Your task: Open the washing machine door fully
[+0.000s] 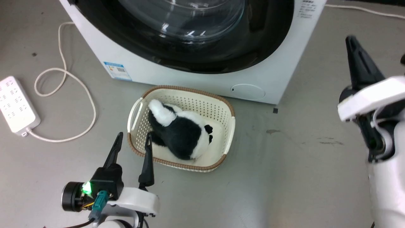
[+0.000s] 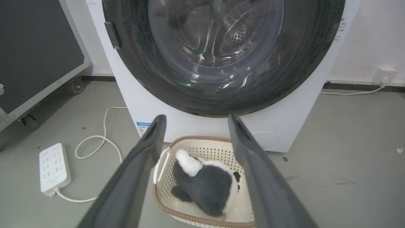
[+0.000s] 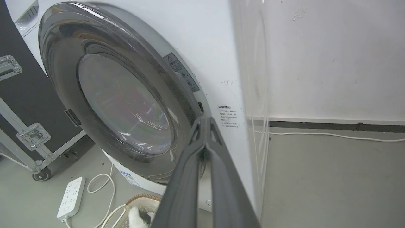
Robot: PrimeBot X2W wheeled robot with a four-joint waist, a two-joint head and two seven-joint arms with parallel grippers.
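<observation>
While the washing machine door (image 1: 190,31) stands slightly ajar at the front of the washing machine (image 1: 177,74), the left pincer (image 1: 134,136) hangs with its fingers spread and empty by the near left corner of a cream basket (image 1: 232,126). The basket stands on the floor just before the machine's bottom edge, with a black-and-white plush toy (image 1: 183,133) inside. The right pincer (image 1: 350,39) is pressed together on nothing, beside the machine's right front corner, apart from the door.
</observation>
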